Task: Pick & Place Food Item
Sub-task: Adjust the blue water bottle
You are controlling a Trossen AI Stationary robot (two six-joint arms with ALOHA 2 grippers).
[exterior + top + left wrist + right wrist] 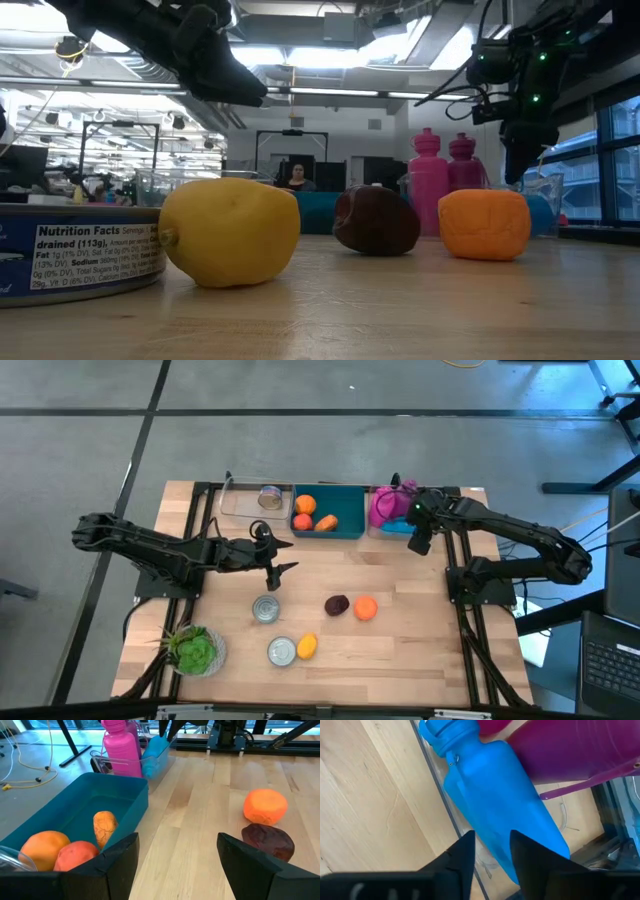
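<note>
On the near edge of the wooden table (400,650), a yellow lemon (307,646) lies just beside a closed can (282,651), its long axis running toward the far edge. Farther in sit a dark plum (337,605) and an orange (365,607), close together. The left gripper (279,561) hovers mid-table, jaws apart and empty. At the far edge, the right gripper (419,543) hangs over a blue bottle (495,810) in a clear bin (478,497), jaws narrowly parted, gripping nothing, beside the teal bin (345,532).
</note>
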